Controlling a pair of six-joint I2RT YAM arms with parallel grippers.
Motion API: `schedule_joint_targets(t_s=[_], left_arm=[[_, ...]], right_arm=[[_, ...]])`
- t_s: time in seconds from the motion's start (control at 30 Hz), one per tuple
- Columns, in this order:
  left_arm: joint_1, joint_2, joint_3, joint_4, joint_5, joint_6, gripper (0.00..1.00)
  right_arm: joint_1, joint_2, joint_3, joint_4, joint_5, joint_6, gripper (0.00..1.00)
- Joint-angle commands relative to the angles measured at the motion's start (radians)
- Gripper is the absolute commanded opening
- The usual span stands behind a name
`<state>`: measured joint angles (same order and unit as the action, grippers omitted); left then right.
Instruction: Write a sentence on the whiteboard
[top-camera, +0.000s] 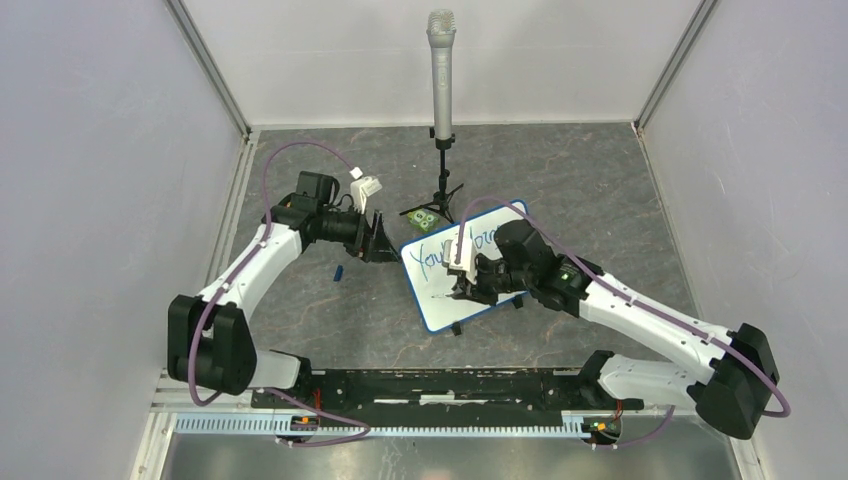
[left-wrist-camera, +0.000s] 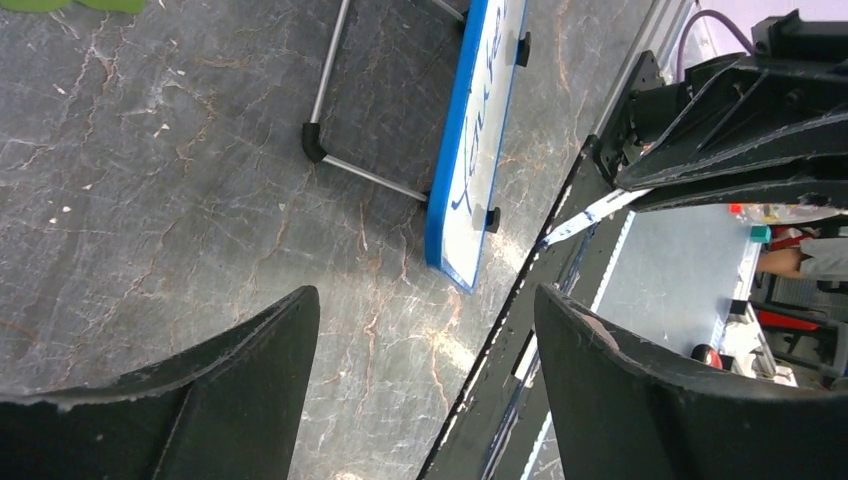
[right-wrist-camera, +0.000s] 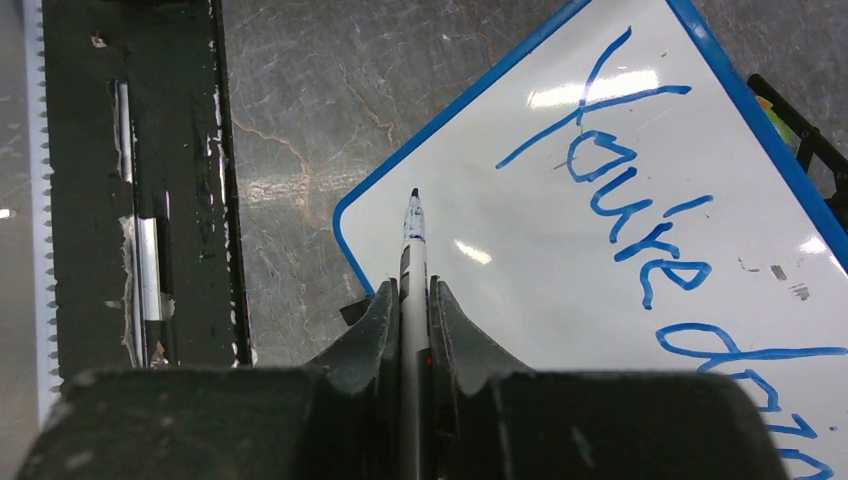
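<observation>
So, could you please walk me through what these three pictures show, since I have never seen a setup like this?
They show two white robot arms bolted to the near edge of a grey marbled table. The wide picture comes from a fixed camera above and behind them. The other two come from cameras on the wrists, each looking past its own fingers.

On the table lies a small whiteboard with a blue edge, bearing blue handwriting that begins "You're doin". Behind it stands a microphone on a small tripod, and a small blue object lies near the left arm.

The right end effector is closed on a marker, its tip over the board's lower part. The left end effector is open and empty, beside the board.
</observation>
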<state>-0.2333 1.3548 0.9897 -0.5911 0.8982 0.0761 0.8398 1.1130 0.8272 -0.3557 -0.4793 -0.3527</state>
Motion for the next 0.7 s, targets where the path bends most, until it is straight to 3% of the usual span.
schedule_joint_targets(t_s=[0.0, 0.23, 0.67], left_arm=[[-0.002, 0.021, 0.004, 0.056, 0.062, -0.052, 0.82], [-0.02, 0.064, 0.014, 0.093, 0.076, -0.066, 0.71], [-0.058, 0.121, 0.047, 0.091, 0.063, -0.066, 0.36]], right_arm=[[0.019, -0.001, -0.018, 0.053, 0.084, -0.009, 0.0], [0.021, -0.01, -0.04, 0.036, 0.129, -0.035, 0.0], [0.04, 0.015, -0.029, 0.052, 0.188, -0.037, 0.0]])
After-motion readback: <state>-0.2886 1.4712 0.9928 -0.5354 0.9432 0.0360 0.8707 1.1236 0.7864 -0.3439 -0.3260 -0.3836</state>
